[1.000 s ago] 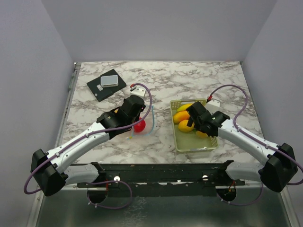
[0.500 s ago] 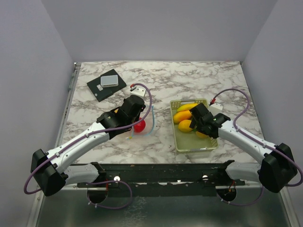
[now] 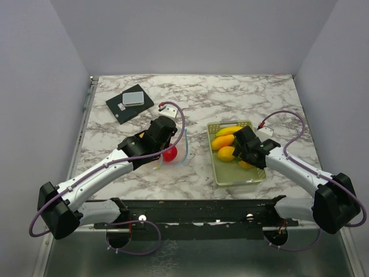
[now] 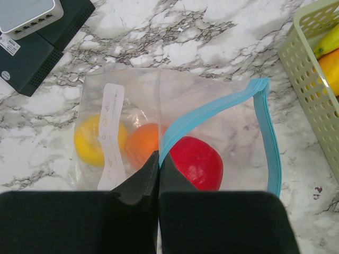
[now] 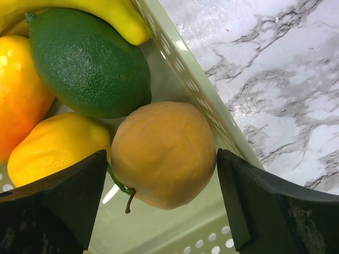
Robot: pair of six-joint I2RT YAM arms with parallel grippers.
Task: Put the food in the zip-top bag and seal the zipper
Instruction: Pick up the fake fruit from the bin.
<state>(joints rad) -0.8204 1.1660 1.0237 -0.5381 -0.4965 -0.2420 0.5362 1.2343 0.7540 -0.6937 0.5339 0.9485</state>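
Note:
The zip-top bag [image 4: 175,121] lies on the marble with its zipper [image 4: 212,106] open. Inside it are a yellow fruit [image 4: 90,140], an orange ball [image 4: 143,145] and a red apple [image 4: 196,161], which also shows in the top view [image 3: 170,154]. My left gripper [image 4: 159,157] is shut on the zipper's near edge. My right gripper [image 5: 161,169] is open inside the pale green basket [image 3: 239,180], with one finger on each side of a round tan-orange fruit [image 5: 164,153]. A green lime [image 5: 87,63], a banana [image 5: 106,13] and yellow-orange fruits [image 5: 53,145] lie beside it.
A black box with a grey device [image 3: 130,103] sits at the back left and also shows in the left wrist view [image 4: 32,32]. The basket wall [image 5: 185,84] runs close beside the right finger. A small white connector [image 3: 169,107] lies behind the left wrist.
My right gripper has shifted slightly deeper into the basket toward the tan-orange fruit. The left arm and the bag have not moved.

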